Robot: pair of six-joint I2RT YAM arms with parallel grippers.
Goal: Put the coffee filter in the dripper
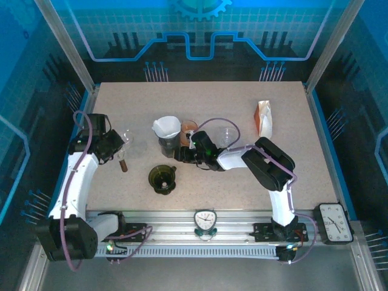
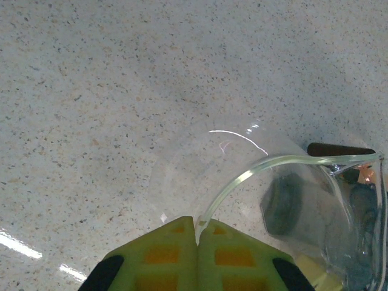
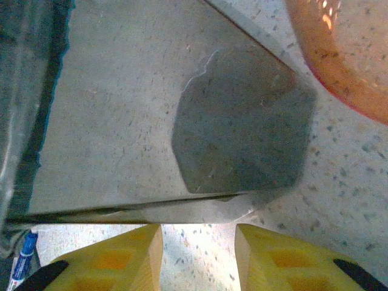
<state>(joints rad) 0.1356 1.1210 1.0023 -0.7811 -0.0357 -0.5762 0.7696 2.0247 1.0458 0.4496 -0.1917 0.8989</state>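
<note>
Presently listed, pincers first.

Right gripper (image 1: 179, 153) (image 3: 198, 233): yellow fingers (image 3: 127, 251) parted with bare table (image 1: 242, 188) showing in the gap, nothing between them. It lies low at the foot of the dark gray cup (image 1: 168, 145) (image 3: 242, 127), whose lower edge runs just past the fingertips; I cannot tell whether they touch it. An orange cup (image 1: 189, 126) (image 3: 345, 48) stands just beside.

Left gripper (image 1: 118, 145) (image 2: 196, 227): fingers pressed together, pinching the rim of a clear glass vessel (image 1: 127, 138) (image 2: 291, 182) at the left side of the table. A brown handle (image 1: 124, 165) lies near it.

Coffee filter (image 1: 167, 127): white paper cone seated in the top of the dark gray cup, near the middle of the table. Long axis about upright, open mouth up, tip down inside the cup.

Dark green dripper (image 1: 162, 179): on the table nearer the arm bases than the filter, apart from it, mouth up, with no filter inside.
</note>
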